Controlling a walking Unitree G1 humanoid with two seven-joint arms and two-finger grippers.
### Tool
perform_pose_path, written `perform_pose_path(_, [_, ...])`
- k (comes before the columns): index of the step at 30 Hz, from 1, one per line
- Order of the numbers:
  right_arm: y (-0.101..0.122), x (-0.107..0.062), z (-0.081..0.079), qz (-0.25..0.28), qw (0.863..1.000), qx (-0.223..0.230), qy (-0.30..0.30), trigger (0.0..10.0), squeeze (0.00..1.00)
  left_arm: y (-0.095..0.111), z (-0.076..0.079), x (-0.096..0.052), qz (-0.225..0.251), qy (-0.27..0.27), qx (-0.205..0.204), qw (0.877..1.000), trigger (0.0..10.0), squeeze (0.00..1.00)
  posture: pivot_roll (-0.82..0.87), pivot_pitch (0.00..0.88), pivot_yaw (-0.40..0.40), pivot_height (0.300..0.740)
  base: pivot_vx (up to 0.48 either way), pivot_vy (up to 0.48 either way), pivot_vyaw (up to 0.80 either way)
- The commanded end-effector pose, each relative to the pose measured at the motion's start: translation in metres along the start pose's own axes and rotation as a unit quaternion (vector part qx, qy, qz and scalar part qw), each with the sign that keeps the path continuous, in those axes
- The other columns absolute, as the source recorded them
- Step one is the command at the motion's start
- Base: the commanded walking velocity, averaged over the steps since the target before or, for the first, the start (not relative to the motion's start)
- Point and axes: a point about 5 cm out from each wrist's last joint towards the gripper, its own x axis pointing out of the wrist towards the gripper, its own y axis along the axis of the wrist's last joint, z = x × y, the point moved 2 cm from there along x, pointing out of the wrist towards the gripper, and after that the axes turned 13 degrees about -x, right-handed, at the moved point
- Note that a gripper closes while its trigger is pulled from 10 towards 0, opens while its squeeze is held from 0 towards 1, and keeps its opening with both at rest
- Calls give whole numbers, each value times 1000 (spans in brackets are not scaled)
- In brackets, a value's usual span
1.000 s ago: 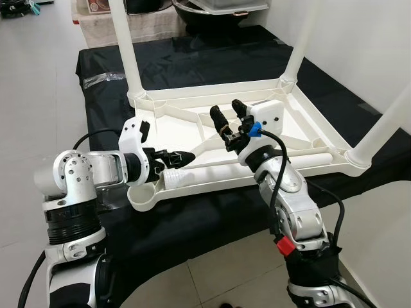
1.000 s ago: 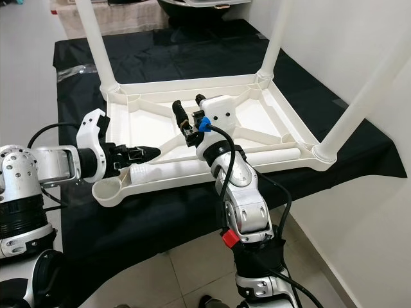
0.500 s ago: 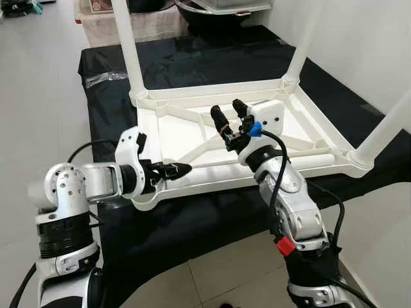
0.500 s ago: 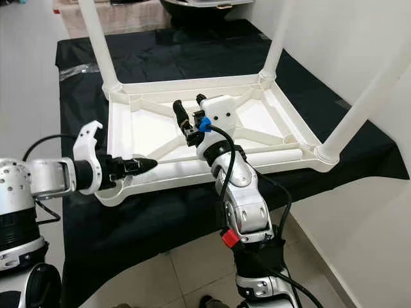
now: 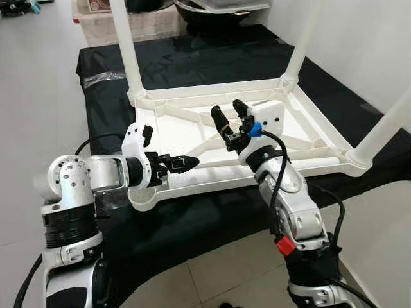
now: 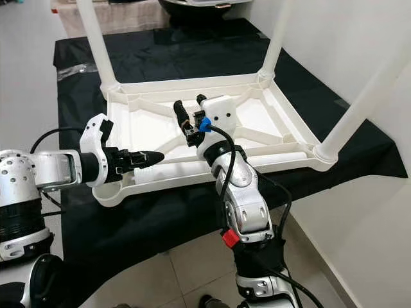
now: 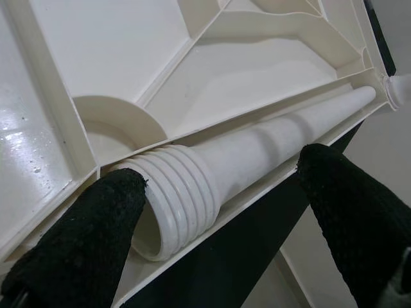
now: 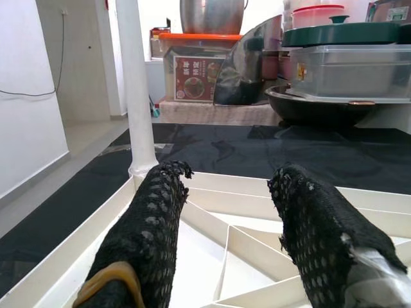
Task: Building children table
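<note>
Tabletop point(image 5: 192, 131), white plastic, lies underside up on a black cloth point(image 5: 192, 64) across the centre of the left eye view. Three legs stand screwed into its corners: upper left point(image 5: 126, 45), upper right point(image 5: 305, 35), right edge point(image 5: 385, 128). Corner socket point(image 5: 142, 197) at lower left has no leg in it. Left gripper point(image 5: 183, 163) sits at centre left above the near rim, fingers wide apart. Right gripper point(image 5: 231, 115) stands at centre, fingers apart, holding nothing.

Right eye view: same layout. Fourth leg point(image 6: 282, 154) lies loose along the near rim channel, lower right of the tabletop.

Left wrist view: loose leg point(image 7: 257, 147) runs from lower left to upper right, threaded end point(image 7: 170, 205) toward the camera. Two black fingers point(image 7: 83, 244) stand wide on either side of it, not touching.

Right wrist view: fingertips point(image 8: 154, 224) spread in the foreground over the ribbed underside. Upright leg point(image 8: 136, 83) at upper left. Behind it, stacked pots and lidded containers point(image 8: 347, 64); a red panel point(image 8: 196, 78) with printed Chinese characters, partly legible. No brand legible anywhere.

Progress, as judged: three of four legs fitted. Remaining: grasp the loose leg, bring it to the vacant socket, screw it in, turn the table upright.
</note>
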Motion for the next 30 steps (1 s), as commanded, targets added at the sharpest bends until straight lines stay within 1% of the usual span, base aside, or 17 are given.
perform_pose_path(1, [-4,-1,-1,-4,1000,1,-1,10000,0,-8,1,1,-33,5,4,999,10000,0,135,166,-53,740,0,0,0])
perform_pose_path(4, [-5,-1,-1,-5,1000,1,-1,10000,0,-16,2,4,-41,0,4,999,10000,0,135,164,-55,740,0,0,0])
perform_pose_path(9, [-5,-1,-1,-5,1000,1,-2,10000,0,-20,2,6,-47,-4,0,999,10000,0,137,165,-55,740,0,0,0])
perform_pose_path(13, [-5,-1,-1,-5,1000,1,-3,10000,0,-33,-3,10,-58,6,-20,998,10000,0,136,165,-54,740,0,0,0])
perform_pose_path(14, [-5,-1,-1,-5,1000,1,-3,10000,0,-33,-3,10,-58,6,-20,998,10000,0,136,165,-54,740,0,0,0])
perform_pose_path(16, [-4,-1,-1,-4,1000,1,-3,10000,0,-42,-7,14,-65,15,-33,997,10000,0,135,164,-55,740,0,0,0])
perform_pose_path(18, [-4,-1,-1,-4,1000,1,-3,10000,0,-44,-8,15,-66,18,-37,997,10000,0,135,164,-55,740,0,0,0])
perform_pose_path(22, [-4,-2,-1,-3,1000,0,-3,10000,0,-42,-8,17,-56,25,-53,997,10000,0,130,166,-55,740,0,0,0])
perform_pose_path(24, [-4,-2,-1,-3,1000,-1,-2,10000,0,-37,-9,18,-40,30,-75,996,10000,0,130,168,-57,740,0,0,0])
perform_pose_path(27, [-4,-2,-1,-3,1000,-1,-2,10000,0,-36,-9,18,-36,29,-86,995,10000,0,124,166,-56,740,0,0,0])
perform_pose_path(28, [-3,-2,-1,-3,1000,-1,-1,10000,0,-35,-9,20,-30,20,-107,994,10000,0,124,166,-56,740,0,0,0])
perform_pose_path(29, [-3,-2,-1,-3,1000,-1,-1,10000,0,-35,-9,20,-30,20,-107,994,10000,0,124,166,-56,740,0,0,0])
perform_pose_path(30, [-3,-2,-1,-2,1000,-2,0,10000,0,-36,-7,21,-28,8,-117,993,10000,0,117,164,-57,740,0,0,0])
